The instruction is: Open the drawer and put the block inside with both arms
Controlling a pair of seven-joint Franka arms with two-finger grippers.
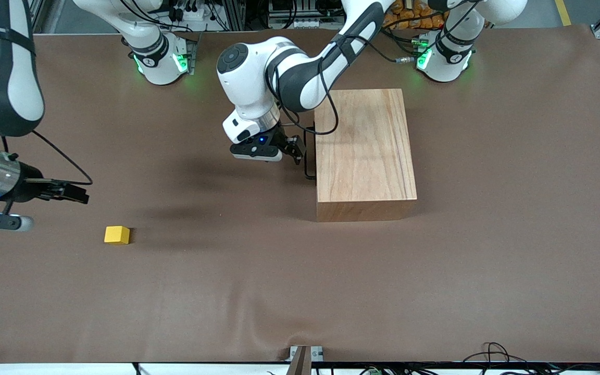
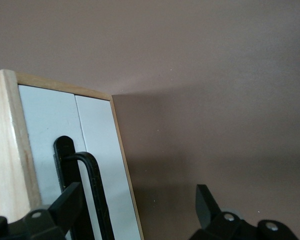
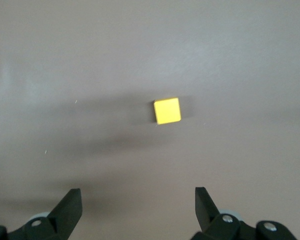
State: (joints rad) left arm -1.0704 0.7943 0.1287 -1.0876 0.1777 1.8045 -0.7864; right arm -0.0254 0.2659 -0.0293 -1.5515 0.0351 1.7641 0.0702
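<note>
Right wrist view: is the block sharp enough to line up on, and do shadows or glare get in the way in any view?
Right wrist view: the block is slightly soft-edged but stands out brightly, with a faint shadow beside it. Front view: even light, no glare, soft arm shadows on the table. Left wrist view: the wooden box shades the table beside it; the handle stays distinct.

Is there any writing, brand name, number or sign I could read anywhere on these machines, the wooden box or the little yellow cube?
None can be read.
Arm bases: small dark marks by the green lights, too small to read.
Wooden box: plain wood, no text.
Drawer front: plain white, no label.
Yellow block: blank faces.
</note>
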